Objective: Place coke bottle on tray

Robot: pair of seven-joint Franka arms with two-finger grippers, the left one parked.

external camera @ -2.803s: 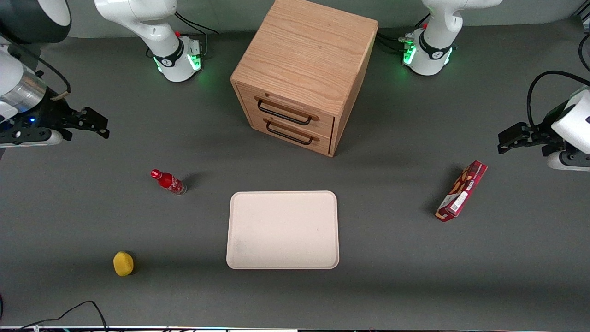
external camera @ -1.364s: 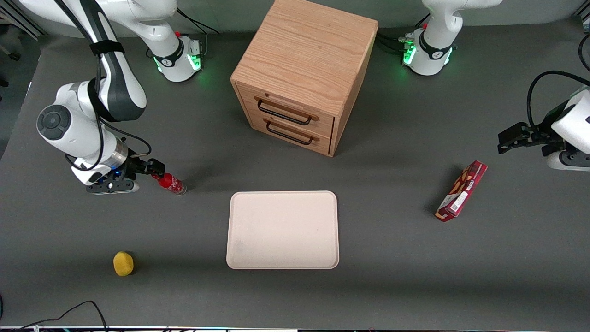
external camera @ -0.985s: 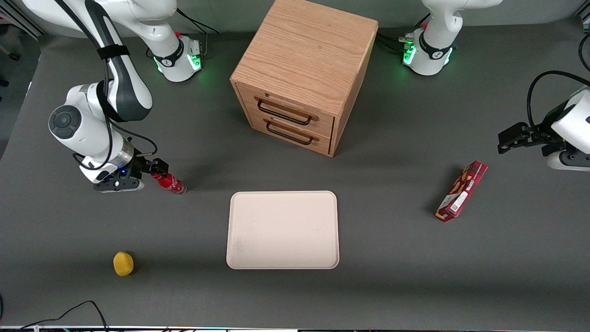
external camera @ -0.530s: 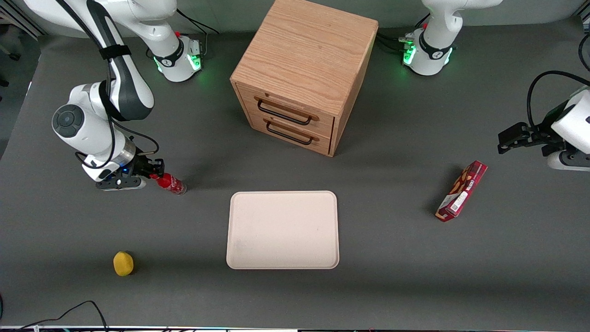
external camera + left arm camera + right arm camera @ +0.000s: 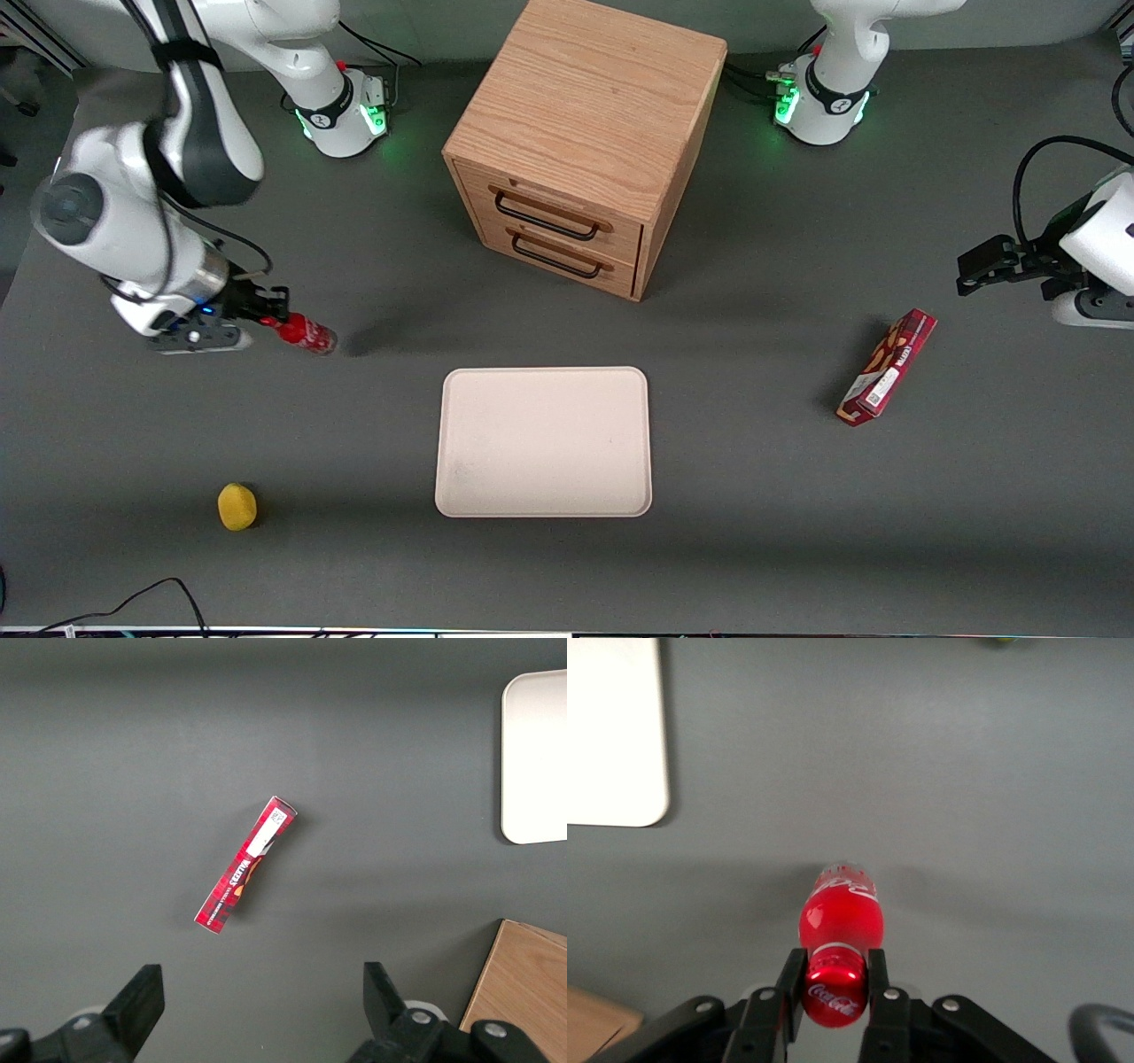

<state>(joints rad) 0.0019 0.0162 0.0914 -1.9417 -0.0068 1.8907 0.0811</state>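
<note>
A dark grey matte table fills the room's working area, with a black cable trailing over its near edge. A wooden drawer cabinet stands farther from the front camera than the tray, both of its drawers shut (black wire handles on each). The cream-white tray lies flat in front of the cabinet with nothing on it.

Toward the working arm's end, the gripper has its two fingers pinched on the red cap of the coke bottle, which hangs from them with its clear base lowest; its shadow falls on the table apart from it, so it looks lifted off the surface. The bottle is well apart from the tray.

A small yellow ball-like object sits nearer the front camera than the bottle. A red snack box lies toward the parked arm's end.
</note>
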